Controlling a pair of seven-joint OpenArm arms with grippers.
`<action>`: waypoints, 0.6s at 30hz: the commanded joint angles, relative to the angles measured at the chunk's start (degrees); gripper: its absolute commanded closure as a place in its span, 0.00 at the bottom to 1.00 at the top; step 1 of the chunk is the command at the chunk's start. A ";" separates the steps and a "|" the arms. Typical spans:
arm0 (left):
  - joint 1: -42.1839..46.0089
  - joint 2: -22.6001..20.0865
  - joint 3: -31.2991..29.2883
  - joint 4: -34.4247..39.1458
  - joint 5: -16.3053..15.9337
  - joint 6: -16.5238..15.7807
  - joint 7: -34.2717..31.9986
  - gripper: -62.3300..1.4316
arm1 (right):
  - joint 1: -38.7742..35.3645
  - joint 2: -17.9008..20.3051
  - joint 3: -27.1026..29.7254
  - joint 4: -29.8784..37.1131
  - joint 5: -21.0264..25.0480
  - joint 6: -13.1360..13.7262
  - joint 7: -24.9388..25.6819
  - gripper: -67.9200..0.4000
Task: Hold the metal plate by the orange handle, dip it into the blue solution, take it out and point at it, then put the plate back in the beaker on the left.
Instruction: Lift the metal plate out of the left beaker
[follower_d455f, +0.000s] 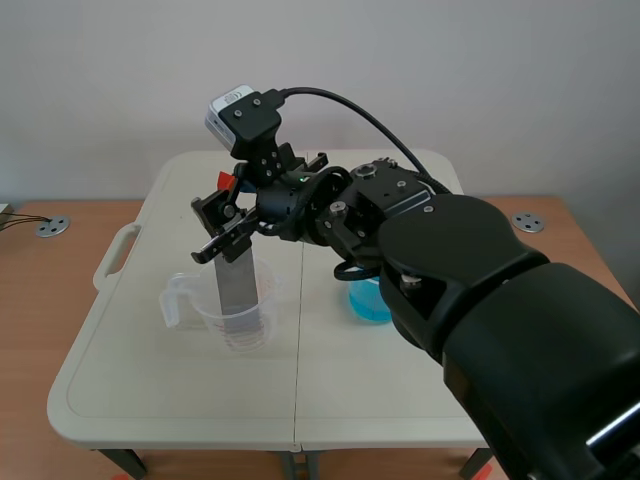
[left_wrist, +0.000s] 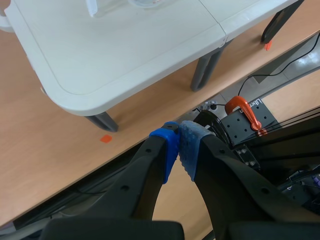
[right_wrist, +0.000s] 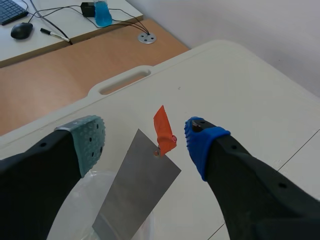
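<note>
Right wrist view: we see the metal plate (right_wrist: 135, 192) standing tilted in the clear beaker (follower_d455f: 245, 325), its orange handle (right_wrist: 163, 130) above the beaker, between our right gripper's (right_wrist: 145, 139) half-open, empty fingers. Our left gripper (left_wrist: 179, 146), well apart from the beaker, is closed on nothing.

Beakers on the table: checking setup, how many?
2: a clear beaker holding the metal plate, left; one with blue solution beside it, half hidden by the right arm, which may hide others.

The right gripper (right_wrist: 145, 137) stands spread, with room either side of the orange handle (right_wrist: 164, 131) atop the metal plate (right_wrist: 135, 195) leaning in the beaker (follower_d455f: 250, 325), while the right arm (follower_d455f: 480, 280) overhangs the blue solution (follower_d455f: 368, 303), barring approach from above.
</note>
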 joint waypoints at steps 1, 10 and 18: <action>-0.15 0.00 -0.07 0.96 -0.39 -0.15 -0.63 0.95 | 1.62 -0.33 0.04 0.50 0.39 0.22 0.63 0.58; -0.15 0.00 -0.07 0.96 -0.39 -0.15 -0.63 0.95 | 1.62 -0.33 0.04 0.50 0.42 3.08 0.66 0.77; -0.15 0.00 -0.07 0.96 -0.39 -0.15 -0.63 0.95 | 1.64 -0.33 0.04 0.50 0.42 3.10 1.36 0.92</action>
